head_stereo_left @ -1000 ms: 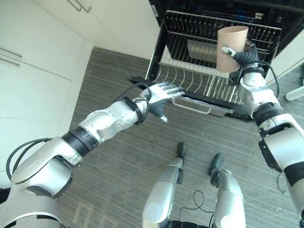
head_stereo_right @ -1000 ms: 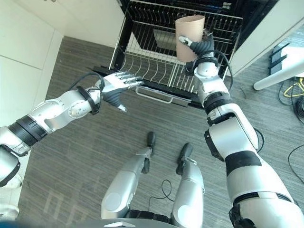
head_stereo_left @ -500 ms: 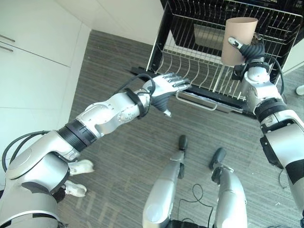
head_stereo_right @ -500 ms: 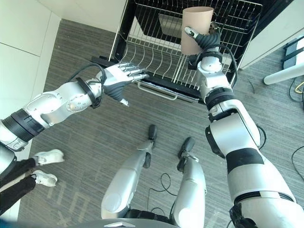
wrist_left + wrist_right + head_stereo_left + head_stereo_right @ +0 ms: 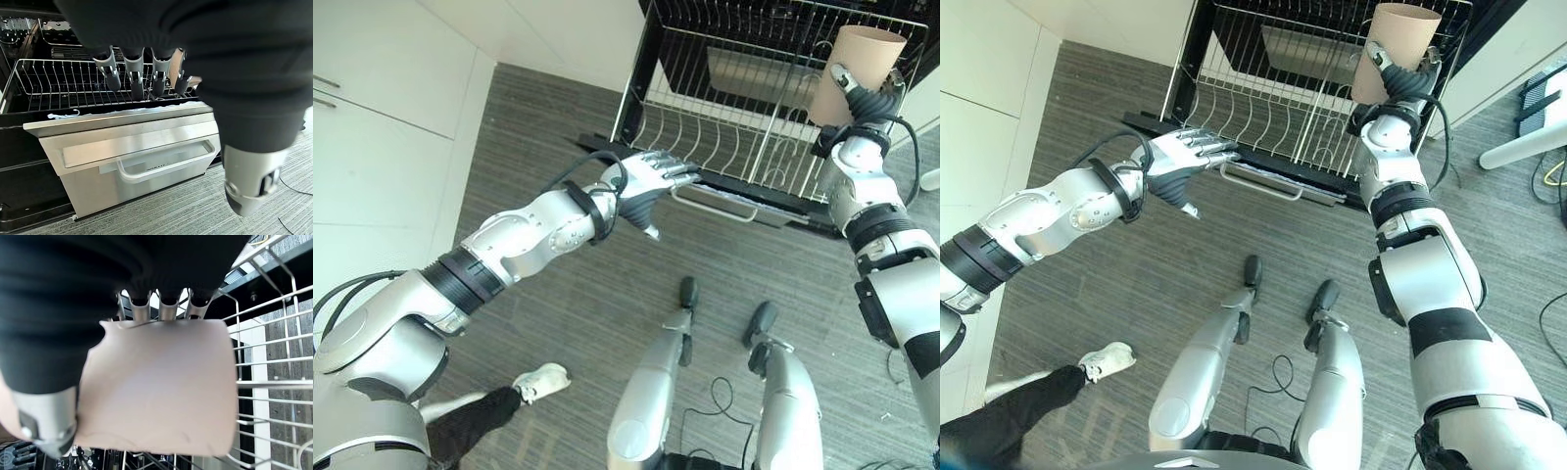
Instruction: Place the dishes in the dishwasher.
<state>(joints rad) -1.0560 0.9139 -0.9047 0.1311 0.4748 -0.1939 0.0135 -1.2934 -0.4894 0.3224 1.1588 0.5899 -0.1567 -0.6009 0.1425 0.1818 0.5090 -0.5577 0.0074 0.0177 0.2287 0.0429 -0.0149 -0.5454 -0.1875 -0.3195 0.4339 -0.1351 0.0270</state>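
Observation:
A tall beige cup (image 5: pixel 857 70) is upright in my right hand (image 5: pixel 868 106), whose fingers and thumb curl round it; the right wrist view shows the cup (image 5: pixel 161 382) close up against those fingers (image 5: pixel 167 308). It hangs above the right end of the pulled-out wire rack (image 5: pixel 724 132) of the dishwasher. My left hand (image 5: pixel 649 184) is open with fingers straight, holding nothing, hovering just over the rack's front edge, above the silver front panel and its handle (image 5: pixel 166 165).
White cabinets (image 5: pixel 382 117) line the left side. A person's leg and white shoe (image 5: pixel 543 382) stand on the grey floor at lower left. A white post (image 5: pixel 1528 147) and cables lie right of the dishwasher.
My right hand has carried the cup to the right, toward the rack's right end. The left hand has hardly moved. The person's foot has stepped closer at lower left.

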